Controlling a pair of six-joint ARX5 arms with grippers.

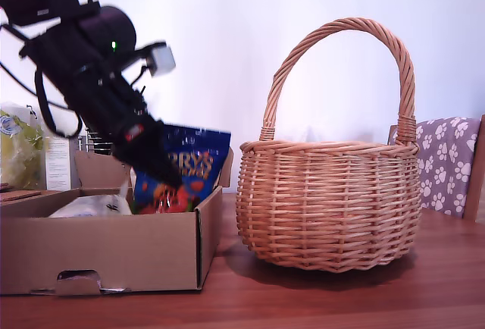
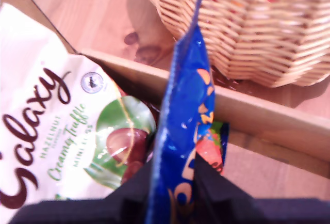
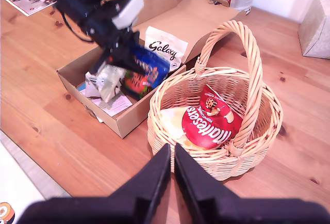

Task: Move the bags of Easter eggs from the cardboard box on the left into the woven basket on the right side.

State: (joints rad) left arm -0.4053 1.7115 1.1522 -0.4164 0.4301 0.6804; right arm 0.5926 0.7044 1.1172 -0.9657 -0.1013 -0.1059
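Here my first end effector (image 2: 172, 182) pinches the blue bag (image 2: 185, 121)

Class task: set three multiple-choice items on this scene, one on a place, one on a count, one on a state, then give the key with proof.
1. Where is the red bag?
A in the box
B in the basket
C on the table

2. How many sweet bags are in the basket?
A one
B two
C three

3. My first gripper is:
A open
B shut on the blue bag
C shut on the white bag

Key:
1 B, it lies inside the wicker.
2 A, only the red one.
3 B, fingers pinch the blue bag above the box.
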